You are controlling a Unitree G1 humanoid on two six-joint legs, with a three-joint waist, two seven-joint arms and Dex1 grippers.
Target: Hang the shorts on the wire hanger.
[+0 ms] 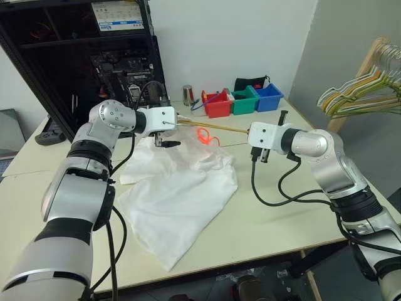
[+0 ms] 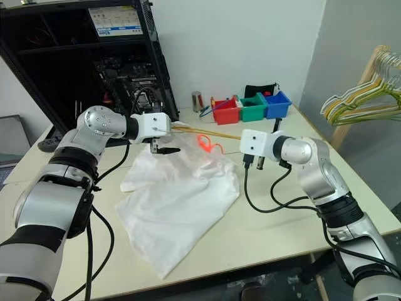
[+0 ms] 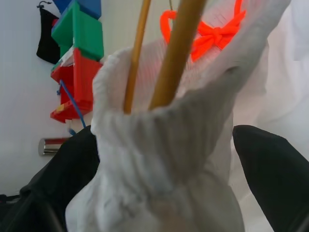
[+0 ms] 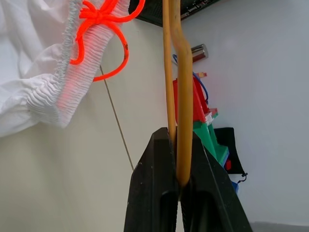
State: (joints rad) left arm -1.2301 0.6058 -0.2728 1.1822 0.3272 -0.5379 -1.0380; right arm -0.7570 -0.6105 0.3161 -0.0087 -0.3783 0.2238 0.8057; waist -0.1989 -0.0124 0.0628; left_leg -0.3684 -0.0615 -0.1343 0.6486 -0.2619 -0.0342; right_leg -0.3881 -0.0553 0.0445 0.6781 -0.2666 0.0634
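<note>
Shorts [image 1: 178,188] sprawl across the pale desk [image 1: 269,213], thin white fabric in soft crumpled folds, their ribbed elastic waistband lifted at the far end, orange drawstring bow [image 1: 207,136] showing. Into that gathered waistband runs the wire hanger [image 1: 216,126], slim golden-tan wire; how far it reaches inside, the cloth hides. Left end effector [image 1: 168,143] sits with black fingers [image 3: 270,164] spread wide, one on either side of the bunched waistband. Right end effector [image 4: 178,183] is pinched tight on the hanger's wire. Behind, red, green and blue plastic bins [image 1: 243,100] line up, contents hard to make out.
</note>
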